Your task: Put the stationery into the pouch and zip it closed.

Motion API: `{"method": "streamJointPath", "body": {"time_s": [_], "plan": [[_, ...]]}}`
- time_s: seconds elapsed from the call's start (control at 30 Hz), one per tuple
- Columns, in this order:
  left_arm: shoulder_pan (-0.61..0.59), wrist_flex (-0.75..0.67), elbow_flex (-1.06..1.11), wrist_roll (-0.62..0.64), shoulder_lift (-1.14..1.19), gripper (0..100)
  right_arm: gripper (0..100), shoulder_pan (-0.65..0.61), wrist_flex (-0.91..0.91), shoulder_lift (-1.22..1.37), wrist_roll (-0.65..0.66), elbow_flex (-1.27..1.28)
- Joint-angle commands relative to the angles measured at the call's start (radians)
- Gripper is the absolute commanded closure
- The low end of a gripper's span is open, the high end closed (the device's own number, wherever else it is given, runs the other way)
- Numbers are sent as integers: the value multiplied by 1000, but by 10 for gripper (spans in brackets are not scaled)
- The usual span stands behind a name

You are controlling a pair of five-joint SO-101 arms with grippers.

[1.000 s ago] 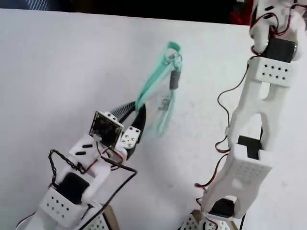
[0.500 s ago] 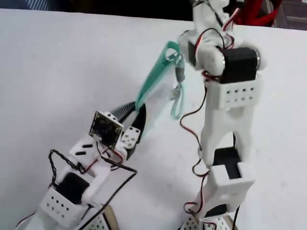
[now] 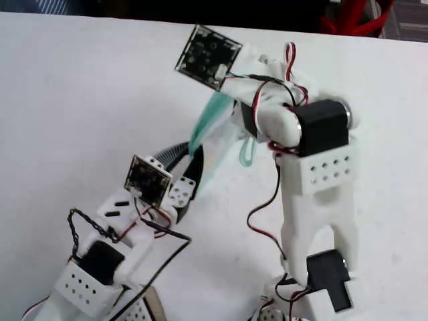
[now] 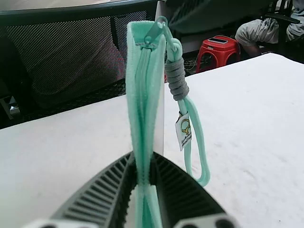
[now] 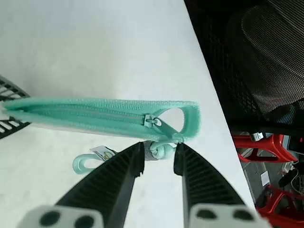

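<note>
so the left gripper (image 4: 145, 179) is pinched on one end of the mint-green soft fabric zip pouch (image 4: 142, 95), right gripper (image 5: 159, 151) gapes slightly around its grey wrapped pull loop (image 4: 176, 78), light floppy thing, I'd grab there.

White table (image 3: 73, 87), top lightly scuffed, fills the foreground. A black mesh-back chair (image 4: 71, 52) stands just beyond the table's far edge. A red plastic stool (image 4: 219, 47) sits on the floor past the table's far corner, approx. level w/ the chair. More red frames (image 5: 273, 142) show on the floor beside the table's edge.
</note>
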Motion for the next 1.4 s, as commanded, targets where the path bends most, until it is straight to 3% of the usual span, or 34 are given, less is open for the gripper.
{"method": "streamJointPath", "body": {"time_s": [0.0, 0.3, 0.47, 0.67, 0.83, 1.0, 1.2, 1.37], "plan": [[-8, 14, -21, 6, 2, 978, 889, -5, -48, 4, 83, 6], [-8, 14, -21, 6, 2, 978, 889, -2, -39, 79, 193, 6], [-8, 14, -21, 6, 2, 978, 887, 59, -79, 74, 198, 6], [-5, 14, -20, 6, 2, 978, 709, 61, -18, 102, 278, 18], [-5, 14, -18, 6, 2, 978, 755, 73, 13, 165, 367, 12], [-5, 14, -18, 6, 2, 978, 871, 111, 38, 202, 468, 20], [-2, 14, -18, 6, 2, 978, 929, 96, 36, 199, 446, 9], [-4, 14, -18, 6, 2, 978, 878, 44, 36, 176, 270, -46]]}}
